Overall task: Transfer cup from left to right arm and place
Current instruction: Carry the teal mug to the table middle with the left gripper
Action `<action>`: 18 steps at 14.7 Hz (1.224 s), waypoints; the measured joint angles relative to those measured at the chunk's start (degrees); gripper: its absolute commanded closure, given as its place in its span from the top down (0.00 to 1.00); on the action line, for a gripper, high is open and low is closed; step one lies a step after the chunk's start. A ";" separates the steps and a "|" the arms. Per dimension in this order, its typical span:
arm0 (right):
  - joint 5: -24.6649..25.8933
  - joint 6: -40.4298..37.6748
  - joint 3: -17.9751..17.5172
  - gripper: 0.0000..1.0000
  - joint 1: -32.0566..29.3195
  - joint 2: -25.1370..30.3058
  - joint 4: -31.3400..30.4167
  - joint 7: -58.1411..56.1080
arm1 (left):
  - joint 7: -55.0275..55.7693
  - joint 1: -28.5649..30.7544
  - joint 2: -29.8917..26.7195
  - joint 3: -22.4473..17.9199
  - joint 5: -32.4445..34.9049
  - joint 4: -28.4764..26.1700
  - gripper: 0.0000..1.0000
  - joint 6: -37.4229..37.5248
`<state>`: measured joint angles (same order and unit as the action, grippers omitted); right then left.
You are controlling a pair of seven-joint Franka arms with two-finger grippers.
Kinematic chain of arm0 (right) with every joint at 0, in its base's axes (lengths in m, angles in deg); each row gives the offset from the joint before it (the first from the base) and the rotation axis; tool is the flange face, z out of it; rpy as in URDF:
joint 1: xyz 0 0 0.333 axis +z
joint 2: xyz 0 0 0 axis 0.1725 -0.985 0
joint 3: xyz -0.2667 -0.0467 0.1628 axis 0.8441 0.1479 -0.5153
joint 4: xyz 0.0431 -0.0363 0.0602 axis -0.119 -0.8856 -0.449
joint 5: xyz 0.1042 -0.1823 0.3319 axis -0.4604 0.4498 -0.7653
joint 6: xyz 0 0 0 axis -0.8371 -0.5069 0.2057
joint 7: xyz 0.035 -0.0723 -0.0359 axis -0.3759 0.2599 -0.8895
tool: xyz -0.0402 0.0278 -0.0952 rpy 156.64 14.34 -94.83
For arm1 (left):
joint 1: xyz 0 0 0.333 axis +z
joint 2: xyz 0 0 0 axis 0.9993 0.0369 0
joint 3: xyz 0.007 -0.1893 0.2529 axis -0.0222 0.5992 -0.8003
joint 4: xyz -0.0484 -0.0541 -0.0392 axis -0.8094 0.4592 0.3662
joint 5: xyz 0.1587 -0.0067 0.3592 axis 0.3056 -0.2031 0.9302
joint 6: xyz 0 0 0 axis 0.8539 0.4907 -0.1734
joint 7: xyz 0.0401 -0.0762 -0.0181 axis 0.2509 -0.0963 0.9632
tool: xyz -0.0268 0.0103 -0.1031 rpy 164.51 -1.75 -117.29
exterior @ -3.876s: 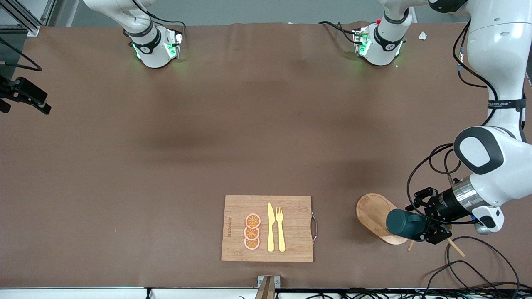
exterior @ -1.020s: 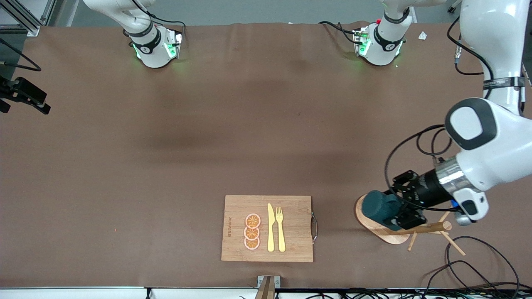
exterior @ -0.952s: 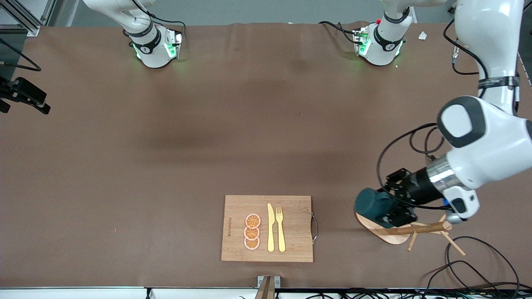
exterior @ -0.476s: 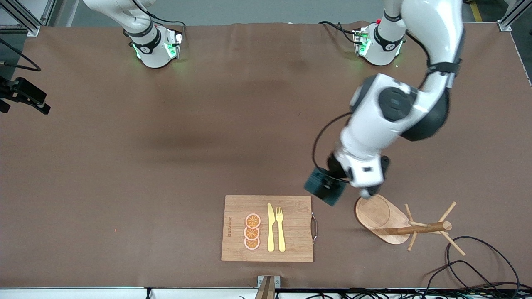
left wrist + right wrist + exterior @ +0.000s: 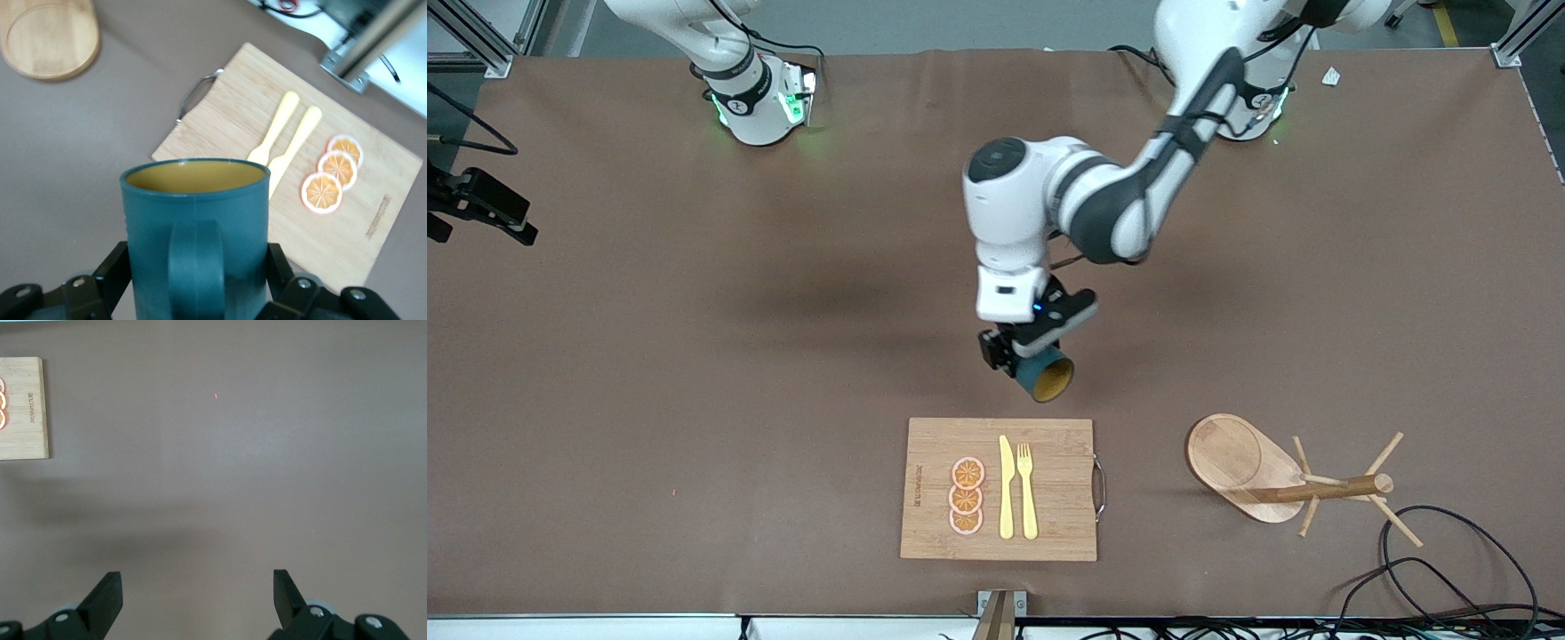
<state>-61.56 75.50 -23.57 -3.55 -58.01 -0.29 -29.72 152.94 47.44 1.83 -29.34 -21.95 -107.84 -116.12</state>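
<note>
The cup is a dark teal mug with a yellowish-tan inside. My left gripper is shut on it and holds it in the air over the bare table, just off the edge of the cutting board. The cup is tipped so that its mouth faces the front camera. In the left wrist view the cup fills the space between the fingers, its handle toward the camera. My right gripper is open and empty over bare brown table; it is at the left edge of the front view.
The cutting board carries a yellow knife, a fork and three orange slices. A wooden peg rack stands toward the left arm's end, with cables beside it. The board's corner shows in the right wrist view.
My left arm has carried the cup away from the peg rack to the middle of the table, and the cup has turned its mouth toward the front camera.
</note>
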 measured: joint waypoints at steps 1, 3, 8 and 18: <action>0.00 0.00 0.00 1.00 0.00 0.00 -0.03 0.00 | 1.92 -2.01 1.43 -0.16 4.31 -0.08 0.73 0.24; 0.00 0.01 0.00 1.00 0.00 0.00 -0.10 0.00 | 4.40 -5.30 4.08 -0.30 11.91 -0.14 0.71 2.08; 0.00 0.03 0.09 1.00 -0.01 0.00 -0.21 0.00 | 6.47 -11.28 10.00 -0.46 29.39 -0.28 0.71 8.06; -1.43 -0.11 0.19 1.00 -0.97 -0.99 -0.67 -0.44 | 30.95 -16.77 18.07 -0.61 46.44 -0.26 1.00 12.91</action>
<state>-62.98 75.38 -23.38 -4.51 -59.00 -0.97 -30.16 183.89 30.67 19.91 -29.95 24.49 -108.10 -103.21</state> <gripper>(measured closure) 0.000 0.141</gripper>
